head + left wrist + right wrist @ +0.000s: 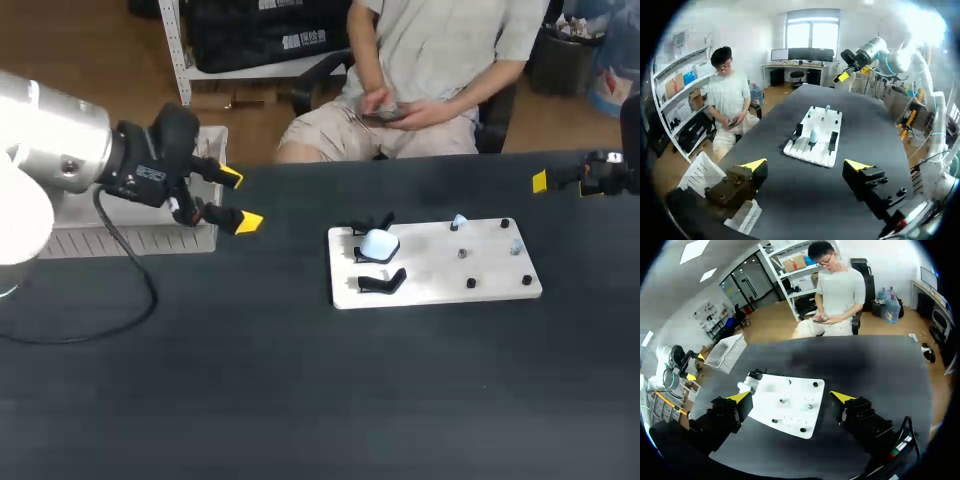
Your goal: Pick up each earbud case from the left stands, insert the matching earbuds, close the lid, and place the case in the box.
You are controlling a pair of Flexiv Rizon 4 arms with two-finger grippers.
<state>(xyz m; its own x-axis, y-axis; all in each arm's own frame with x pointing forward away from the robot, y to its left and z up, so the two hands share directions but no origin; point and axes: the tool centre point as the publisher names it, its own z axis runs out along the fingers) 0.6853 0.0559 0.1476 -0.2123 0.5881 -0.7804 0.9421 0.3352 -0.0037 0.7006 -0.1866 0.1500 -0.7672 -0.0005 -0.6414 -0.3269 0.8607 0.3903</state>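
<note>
A white board (490, 290) lies right of the table's middle. Black stands (381, 284) line its left end, and a pale blue earbud case (378, 244) sits on the middle one. Small earbuds (459, 222) rest on pegs toward the board's right end. My left gripper (240, 200) hangs open and empty over the table's left part, well away from the board (801, 151) and the case (813, 136) ahead of it. My right gripper (791, 396) is open and empty, beyond the board's right end near the table's far right edge; one yellow fingertip (540, 181) shows in the head view.
A white box (140, 238) stands at the table's far left edge behind my left gripper; the box (727, 352) also shows in the right wrist view. A black cable (135, 290) from my left arm loops over the table's left side. Black pegs (471, 283) stud the board.
</note>
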